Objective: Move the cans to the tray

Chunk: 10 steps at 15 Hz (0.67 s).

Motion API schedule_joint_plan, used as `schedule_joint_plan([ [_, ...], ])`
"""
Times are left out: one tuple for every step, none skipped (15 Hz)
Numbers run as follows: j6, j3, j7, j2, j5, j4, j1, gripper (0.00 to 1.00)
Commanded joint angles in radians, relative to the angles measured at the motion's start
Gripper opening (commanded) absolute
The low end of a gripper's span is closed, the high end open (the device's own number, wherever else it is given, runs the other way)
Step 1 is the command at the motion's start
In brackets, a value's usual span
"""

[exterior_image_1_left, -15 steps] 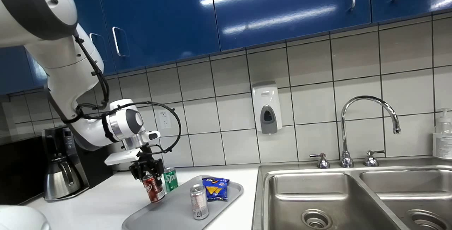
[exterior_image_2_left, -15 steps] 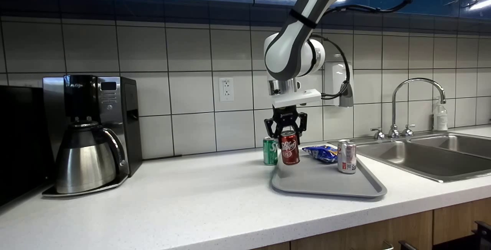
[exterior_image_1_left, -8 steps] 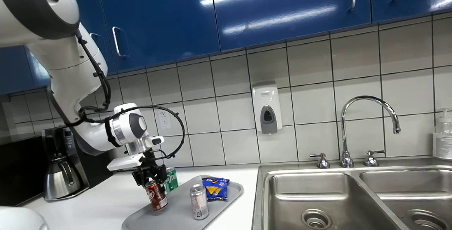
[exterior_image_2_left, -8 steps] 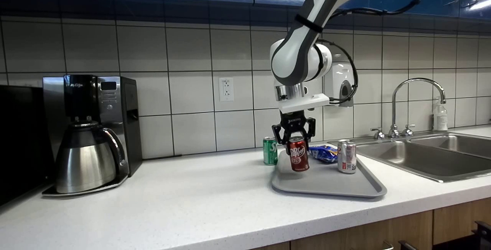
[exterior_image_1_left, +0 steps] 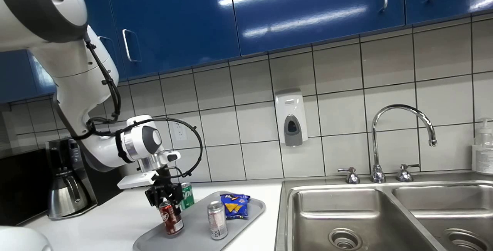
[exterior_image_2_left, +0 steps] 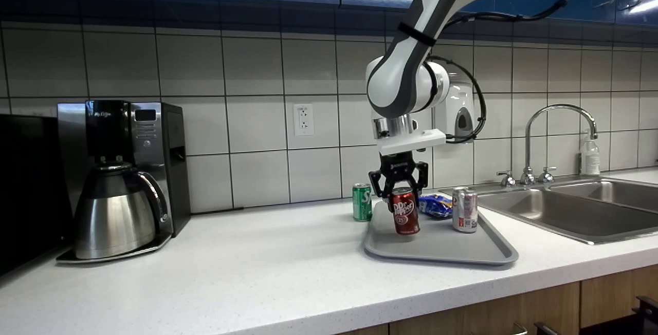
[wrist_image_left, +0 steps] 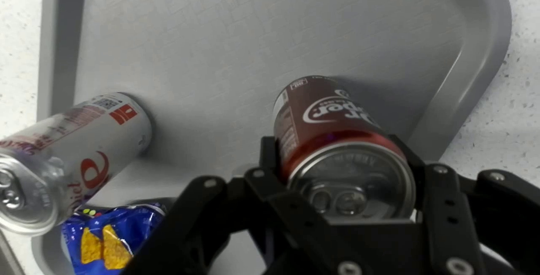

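Gray tray (exterior_image_2_left: 437, 253) on table (exterior_image_2_left: 231, 283). Jaws grip the red can (exterior_image_2_left: 406, 217) over it, can slightly tilted; can't tell if the base touches. Silver can (exterior_image_2_left: 465, 211) upright on tray, blue snack packet (exterior_image_2_left: 437, 207) behind it. Green can (exterior_image_2_left: 362, 203) upright on table, just beside the tray.

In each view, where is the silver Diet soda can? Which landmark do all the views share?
In an exterior view: the silver Diet soda can is low, slightly left of centre.
In an exterior view: the can is right of centre, below mid-height.
In the wrist view: the can reaches the left edge, mostly below mid-height.
Shared landmark: the blue chip packet, respectively right of, left of and below the can.
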Motion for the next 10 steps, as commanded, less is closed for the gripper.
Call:
schedule_joint_plan([
  [0.007,0.020,0.006,-0.025,0.039,-0.021,-0.026,0.38],
  [0.008,0.020,0.006,-0.023,0.047,-0.022,-0.026,0.38],
  [0.009,0.021,0.005,-0.023,0.058,-0.023,-0.027,0.38],
  [0.011,0.020,0.005,-0.023,0.065,-0.024,-0.028,0.38],
  [0.016,0.020,0.003,-0.022,0.071,-0.026,-0.029,0.38],
  [0.018,0.020,0.002,-0.021,0.076,-0.025,-0.030,0.38],
  [0.020,0.019,0.002,-0.021,0.079,-0.025,-0.031,0.38],
  [0.023,0.019,0.001,-0.020,0.083,-0.026,-0.032,0.38],
  [0.024,0.019,0.002,-0.017,0.086,-0.025,-0.032,0.38],
  [0.026,0.019,0.002,-0.016,0.089,-0.027,-0.033,0.38],
])
